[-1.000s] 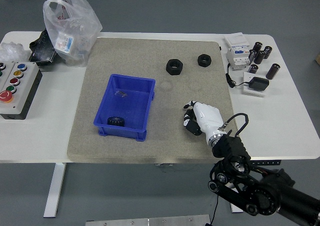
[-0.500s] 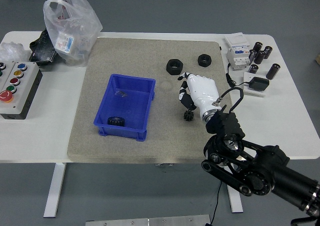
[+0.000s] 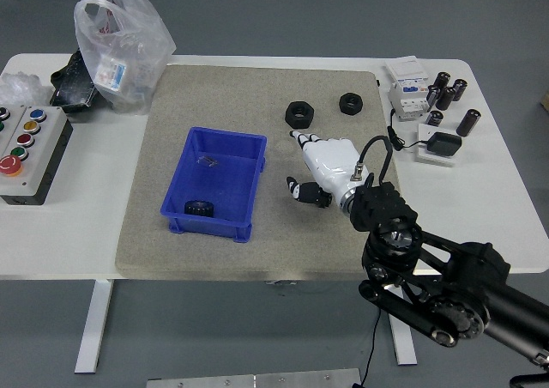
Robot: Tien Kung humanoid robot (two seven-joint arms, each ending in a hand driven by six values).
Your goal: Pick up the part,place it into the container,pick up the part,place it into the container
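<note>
Two black hex nut parts lie on the grey mat: one [image 3: 299, 113] near the middle back, the other [image 3: 350, 103] to its right. The blue container [image 3: 176, 201] stands on the mat's left half. It holds a black ring-shaped part [image 3: 198, 209] in its near corner and a small object [image 3: 208, 160] near its far wall. My right hand [image 3: 300, 160], white with black fingertips, is just in front of the nearer nut. Its fingers [image 3: 300, 137] are spread and point toward the nut without touching it. It holds nothing.
A plastic bag [image 3: 120, 40] and a black tray [image 3: 69, 86] sit at the back left. A button box [image 3: 26, 152] is at the left edge. Breakers [image 3: 407, 92], black cylinders [image 3: 450, 92] and a black adapter [image 3: 443, 143] lie at the right.
My right hand has moved from the mat's front right up and left toward the nearer nut. Its fingers went from curled to spread.
</note>
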